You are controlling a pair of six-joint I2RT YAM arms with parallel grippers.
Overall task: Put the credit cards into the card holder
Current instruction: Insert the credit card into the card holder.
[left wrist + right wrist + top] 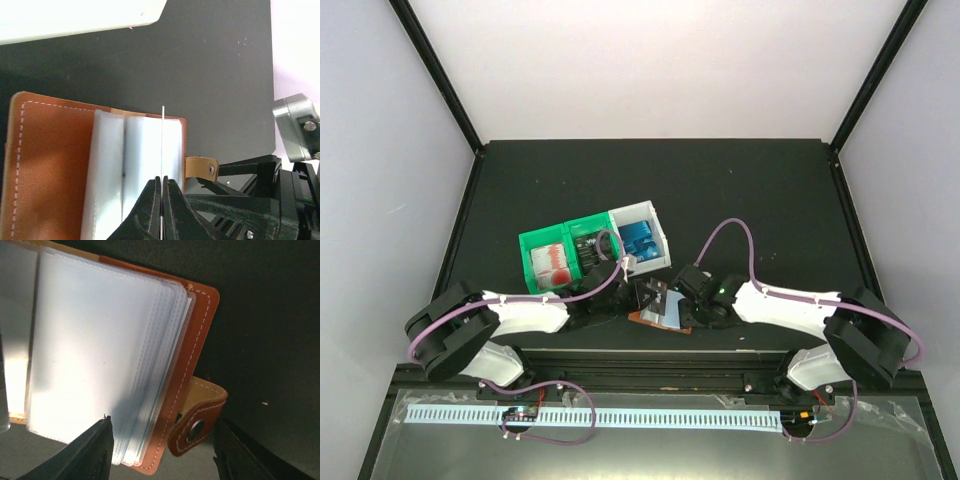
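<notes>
The card holder (658, 305) lies open by the table's (720, 190) near edge — left gripper (161, 182) clamped on one card, right gripper (163, 429) gaping, empty, astride the snap tab (197, 422).

Black table (750, 190). Mid-table, green bins (532, 262) and white bin (622, 228) in a row. Open card holder (658, 316) at 6 o'clock of white bin.

Left gripper (161, 181) is squeezing fully closed, pinching one thin card edge-on right between its fingertips. Right gripper (162, 426) is hanging with jaws spread wide, not gripping anything. Both arms are reaching inward toward each other.
</notes>
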